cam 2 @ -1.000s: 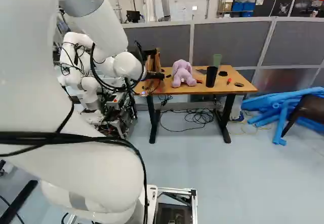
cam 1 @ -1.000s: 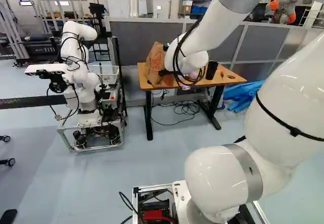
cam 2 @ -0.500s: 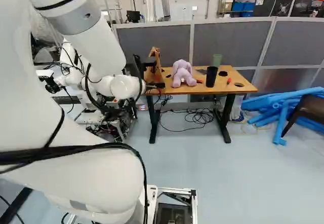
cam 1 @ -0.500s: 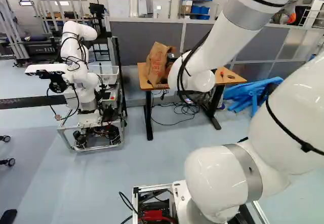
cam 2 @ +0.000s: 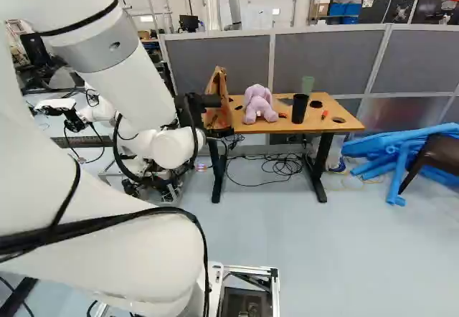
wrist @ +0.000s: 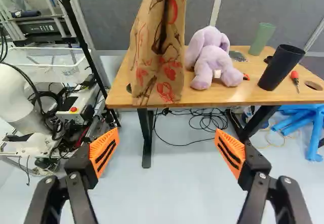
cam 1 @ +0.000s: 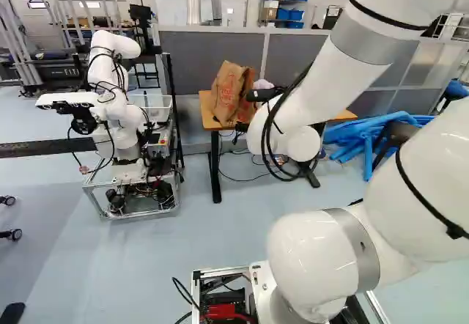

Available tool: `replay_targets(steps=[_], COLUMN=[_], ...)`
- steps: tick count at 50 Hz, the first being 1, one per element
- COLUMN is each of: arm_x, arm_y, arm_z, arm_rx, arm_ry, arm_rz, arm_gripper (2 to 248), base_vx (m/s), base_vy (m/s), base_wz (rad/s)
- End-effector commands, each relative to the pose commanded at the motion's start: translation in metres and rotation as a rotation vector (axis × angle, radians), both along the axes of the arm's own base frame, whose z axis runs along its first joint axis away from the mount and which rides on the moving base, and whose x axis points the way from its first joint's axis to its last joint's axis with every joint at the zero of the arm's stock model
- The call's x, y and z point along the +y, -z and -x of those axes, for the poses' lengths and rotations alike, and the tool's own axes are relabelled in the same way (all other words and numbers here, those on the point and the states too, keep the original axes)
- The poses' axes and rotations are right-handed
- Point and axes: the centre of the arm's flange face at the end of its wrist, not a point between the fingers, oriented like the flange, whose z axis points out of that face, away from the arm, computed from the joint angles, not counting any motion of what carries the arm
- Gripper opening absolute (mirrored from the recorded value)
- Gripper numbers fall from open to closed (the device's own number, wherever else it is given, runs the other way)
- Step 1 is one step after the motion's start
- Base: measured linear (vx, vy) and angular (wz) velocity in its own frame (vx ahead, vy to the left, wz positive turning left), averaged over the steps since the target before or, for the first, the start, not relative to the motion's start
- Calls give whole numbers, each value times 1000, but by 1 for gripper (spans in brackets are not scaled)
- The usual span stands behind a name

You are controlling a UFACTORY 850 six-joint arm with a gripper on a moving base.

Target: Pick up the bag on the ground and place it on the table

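Back the black two-fingered gripper (wrist: 167, 131) straight out, spread wide, pinching nothing; don't snag the tall brown paper bag with red print (wrist: 169, 77). Already standing on the brown wood-topped table (wrist: 207, 98), near front-left corner, close to front edge. Looks creased, folded in at the side, probably tippy.
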Motion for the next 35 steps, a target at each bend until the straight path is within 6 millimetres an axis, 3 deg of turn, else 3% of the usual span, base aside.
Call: replay_targets(steps=[35], arm_x=[-2], arm_y=[18], arm_z=[33], arm_rx=[-53], arm_ry=[9], arm_rz=[-9], arm_gripper=[247], base_vx=[0], base_vy=[0], base_wz=[0])
